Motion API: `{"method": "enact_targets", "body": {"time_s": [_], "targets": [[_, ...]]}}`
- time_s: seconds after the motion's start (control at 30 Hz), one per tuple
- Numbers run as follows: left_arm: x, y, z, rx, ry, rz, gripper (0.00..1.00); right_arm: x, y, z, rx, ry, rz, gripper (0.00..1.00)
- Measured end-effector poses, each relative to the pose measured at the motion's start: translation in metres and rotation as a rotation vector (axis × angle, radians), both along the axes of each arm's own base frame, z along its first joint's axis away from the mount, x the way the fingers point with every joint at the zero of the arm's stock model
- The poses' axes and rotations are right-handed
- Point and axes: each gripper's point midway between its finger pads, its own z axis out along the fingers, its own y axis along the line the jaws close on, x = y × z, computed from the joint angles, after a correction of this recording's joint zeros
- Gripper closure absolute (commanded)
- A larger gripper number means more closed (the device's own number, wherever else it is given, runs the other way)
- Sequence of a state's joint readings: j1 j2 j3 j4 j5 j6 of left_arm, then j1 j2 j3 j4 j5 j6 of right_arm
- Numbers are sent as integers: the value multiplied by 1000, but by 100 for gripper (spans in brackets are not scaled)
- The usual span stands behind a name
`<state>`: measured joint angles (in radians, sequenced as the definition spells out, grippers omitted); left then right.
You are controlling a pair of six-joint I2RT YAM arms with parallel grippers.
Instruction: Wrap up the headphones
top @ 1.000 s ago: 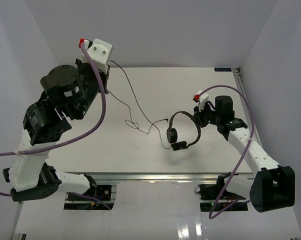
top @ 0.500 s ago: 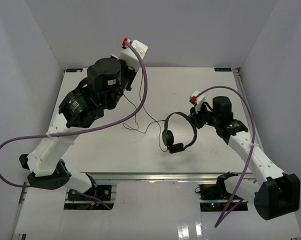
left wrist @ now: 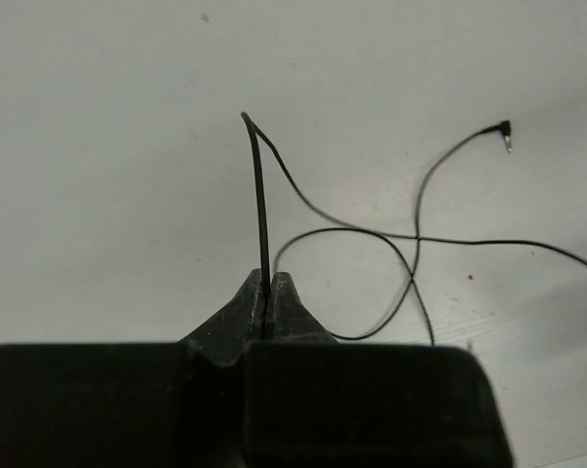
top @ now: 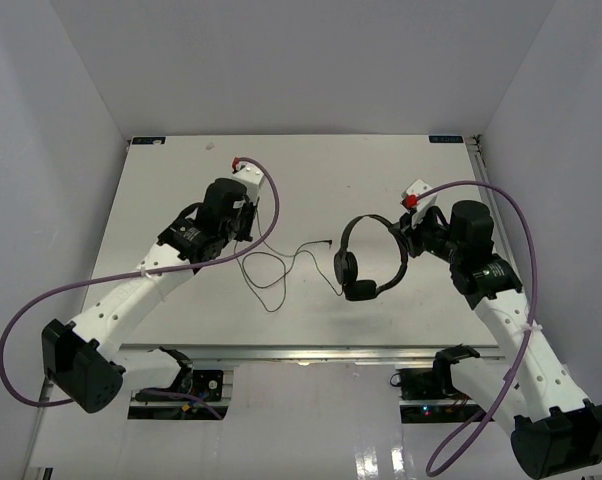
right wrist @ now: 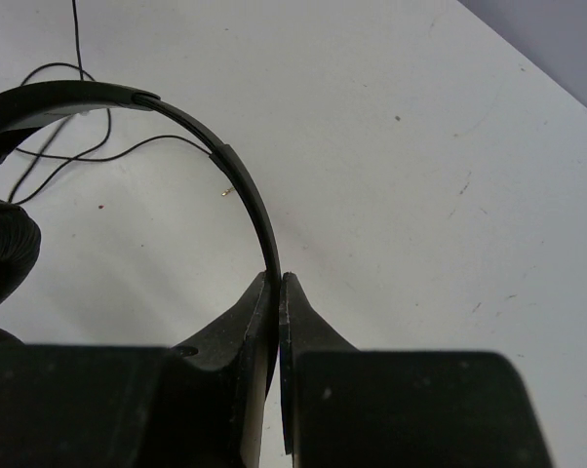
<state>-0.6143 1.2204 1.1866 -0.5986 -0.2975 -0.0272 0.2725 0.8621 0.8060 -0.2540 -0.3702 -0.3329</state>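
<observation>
The black headphones (top: pixel 366 262) are held above the table's right middle, with the earcups (top: pixel 345 268) at their lower left. My right gripper (top: pixel 399 233) is shut on the thin headband (right wrist: pixel 245 185), which runs up from between its jaws (right wrist: pixel 278 283); one earcup (right wrist: pixel 1 253) shows at the left edge of the right wrist view. My left gripper (top: pixel 241 243) is shut on the thin black cord (left wrist: pixel 259 195), well above the table's left middle. The cord (top: pixel 271 290) lies in slack loops between the grippers. Its plug (left wrist: pixel 505 132) rests on the table (top: pixel 328 241).
The white table (top: pixel 311 170) has raised walls at the back and sides. Each arm trails a thick purple cable: the left one (top: pixel 131 282) loops off the table's near left, the right one (top: pixel 511 215) arches over the right arm.
My left arm has swung down from high at the back left to well above the table's left middle, still holding the cord. The cord has gone slack into loops. The headphones have shifted slightly.
</observation>
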Motion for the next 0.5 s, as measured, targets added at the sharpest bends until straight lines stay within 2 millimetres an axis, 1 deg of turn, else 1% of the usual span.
{"method": "enact_targets", "body": {"time_s": [0.07,0.13,0.2,0.27,0.3,0.33,0.37,0.4,0.43,0.47,0.5], "targets": [[-5,-8,-37,-57,84,-17,100,-4,2,1,5,6,19,92],[-12,-21,-63,-122,147,-54,100,-7,4,1,7,17,34,92],[-19,-33,-81,-185,188,-85,100,-8,5,4,13,27,39,92],[-25,-42,-94,-238,217,-106,99,-7,6,11,23,27,40,92],[-27,-45,-98,-262,227,-112,97,-6,6,14,28,24,39,92],[-28,-47,-102,-283,234,-118,92,-5,7,18,33,21,38,92],[-29,-50,-104,-303,240,-122,78,-5,7,21,39,20,36,92],[-30,-52,-106,-321,244,-124,62,-3,8,24,44,20,34,92],[-31,-54,-107,-339,247,-124,42,-2,8,26,49,22,32,92],[-31,-55,-108,-352,252,-125,26,-2,9,27,52,26,30,92],[-32,-56,-109,-361,256,-125,20,-1,9,28,56,32,27,92]]}}
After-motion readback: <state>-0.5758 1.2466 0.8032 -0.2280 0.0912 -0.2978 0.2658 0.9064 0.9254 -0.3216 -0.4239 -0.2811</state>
